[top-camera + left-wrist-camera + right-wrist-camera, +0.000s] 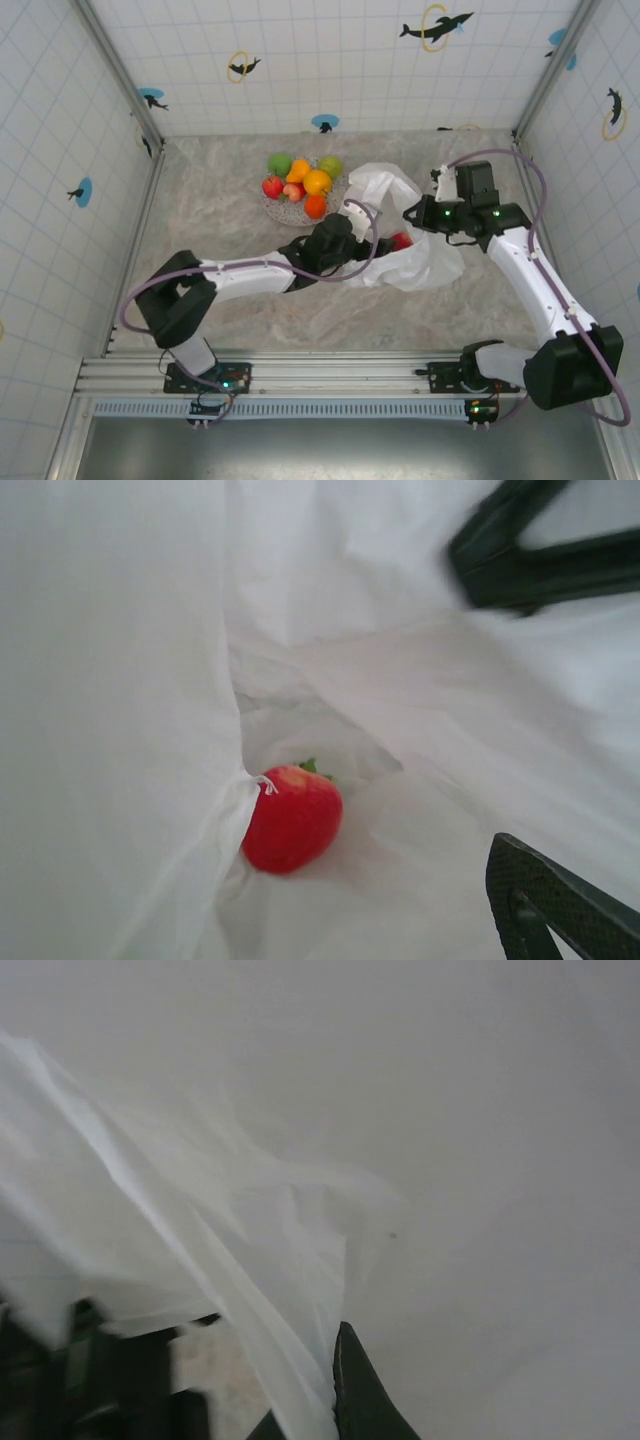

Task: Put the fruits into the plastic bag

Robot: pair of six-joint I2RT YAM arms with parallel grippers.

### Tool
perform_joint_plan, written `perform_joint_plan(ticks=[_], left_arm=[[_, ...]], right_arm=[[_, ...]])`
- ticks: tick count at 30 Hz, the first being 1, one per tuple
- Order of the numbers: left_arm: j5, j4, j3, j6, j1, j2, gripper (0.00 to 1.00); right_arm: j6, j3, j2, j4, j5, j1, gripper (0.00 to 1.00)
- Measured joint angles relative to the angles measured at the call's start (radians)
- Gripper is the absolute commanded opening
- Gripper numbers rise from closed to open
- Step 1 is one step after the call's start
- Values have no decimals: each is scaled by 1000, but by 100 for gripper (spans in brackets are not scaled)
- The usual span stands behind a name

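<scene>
1. Strawberry (292, 818): 1 red fruit with a green cap lies on the film inside the plastic bag (110, 680), tucked against a hanging fold at its 9 o'clock side. From above, the strawberry (401, 241) shows red in the bag's mouth.
2. Your left gripper (480, 705) reaches into the bag's mouth from 9 o'clock in the top view. Its jaws stand wide apart with nothing between them, and the strawberry lies clear of both fingers (540, 565).
3. Your right gripper (413, 214) sits at the bag's 3 o'clock rim, jaws closed tight on a pinch of white film. In its wrist view a fold of film runs down against 1 dark finger (355, 1395).
4. The bag lies crumpled on the marbled table (200, 200), right of centre.
5. You have 7 more fruits (317, 181) heaped on the grey speckled plate (275, 214), at 10 o'clock from the bag and just beside it: 2 green at the far side, orange ones in the middle, red ones at 9 o'clock.
</scene>
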Motion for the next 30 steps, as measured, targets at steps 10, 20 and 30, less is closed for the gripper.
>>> perform_joint_plan(ticks=[10,20,30], left_arm=[[133,-148,-102,-40,68,-262,85],[262,-316,-154,-76,235,-476,87],[187,-392,-115,-159,450,-315,89]], right_arm=[[-145,16,49,-80,225,64,0],[-160,16,49,-53,235,64,0],[-159,16,50,-18,231,65,0]])
